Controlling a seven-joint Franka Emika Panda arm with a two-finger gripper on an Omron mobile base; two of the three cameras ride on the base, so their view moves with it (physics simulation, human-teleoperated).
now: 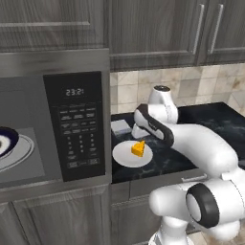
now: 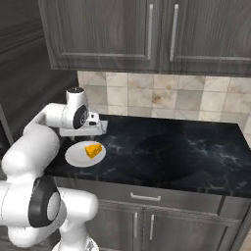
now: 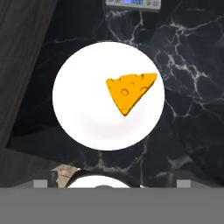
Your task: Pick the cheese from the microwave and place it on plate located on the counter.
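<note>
The yellow-orange cheese [image 1: 138, 149] [image 2: 93, 150] [image 3: 130, 91] lies flat on the plain white plate [image 1: 125, 157] [image 2: 77, 157] [image 3: 83, 118], toward its right side in the hand view. The plate rests on the black counter [image 1: 210, 124] [image 2: 171, 147], just right of the microwave [image 1: 79, 124]. My gripper [image 3: 112, 183] hangs above the plate's near edge, clear of the cheese and looking straight down on it. Its fingertips [image 3: 40, 183] stand wide apart, so it is open with nothing between them. The microwave's grey cavity [image 1: 28, 100] is open.
Inside the cavity a dark-blue-rimmed plate [image 1: 7, 141] sits on the glass turntable [image 1: 21, 155]. A small grey scale [image 1: 121, 127] [image 2: 96, 128] [image 3: 133, 3] stands behind the white plate. Wall cabinets [image 2: 147, 34] hang overhead. The counter stretches away to the right.
</note>
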